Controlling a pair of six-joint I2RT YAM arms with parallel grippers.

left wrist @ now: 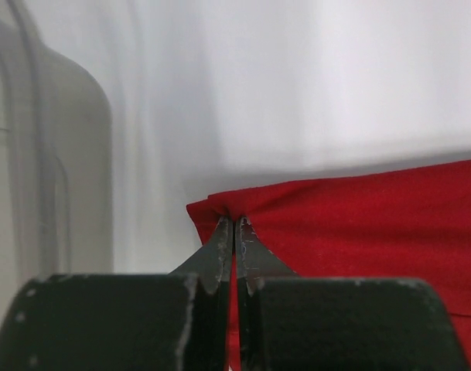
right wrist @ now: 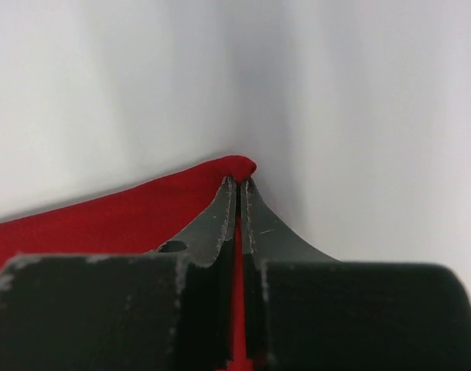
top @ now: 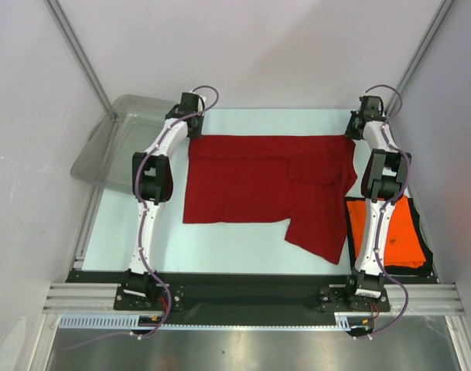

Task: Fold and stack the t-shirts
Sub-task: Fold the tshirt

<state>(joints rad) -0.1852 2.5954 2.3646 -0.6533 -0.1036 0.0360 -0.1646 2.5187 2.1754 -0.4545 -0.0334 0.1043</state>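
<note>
The dark red t-shirt [top: 258,185] lies spread over the middle of the white table, with one part hanging toward the near right. My left gripper [top: 193,133] is shut on its far left corner, and the left wrist view [left wrist: 235,220] shows the cloth pinched between the tips. My right gripper [top: 353,133] is shut on its far right corner, and the right wrist view [right wrist: 240,179] shows the red cloth [right wrist: 104,220] pinched there too. The bright orange t-shirt [top: 401,232] lies folded flat at the near right, partly under the right arm.
A translucent grey plastic tub [top: 119,135] stands at the far left, on the table's left edge, and shows in the left wrist view [left wrist: 42,170]. White walls close in behind and at both sides. A black strip [top: 243,290] runs along the near edge.
</note>
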